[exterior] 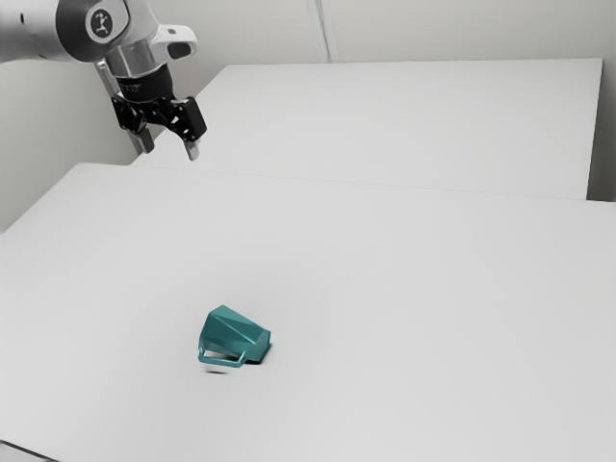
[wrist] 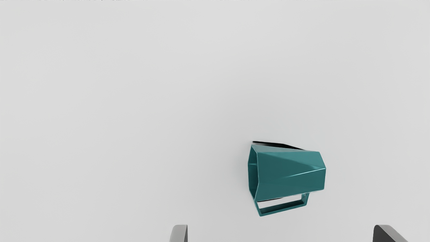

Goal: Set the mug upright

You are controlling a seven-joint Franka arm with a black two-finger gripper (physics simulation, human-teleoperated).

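Note:
High above the table, at the exterior view's upper left, my gripper (exterior: 170, 150) hangs with its fingers apart. A teal faceted mug (exterior: 234, 334) lies on its side on the table, well below the gripper and toward the exterior view's lower middle. In the wrist view the mug (wrist: 290, 173) shows its open mouth at one end, its narrower base at the other and its angular handle along one side. The gripper (wrist: 280, 233) is open there, nothing held between its widely spaced fingertips.
The white table (exterior: 404, 308) spreads out around the mug. Behind it stands another white surface (exterior: 414, 115), with pale walls beyond. A thin dark line crosses the exterior view's lower left corner.

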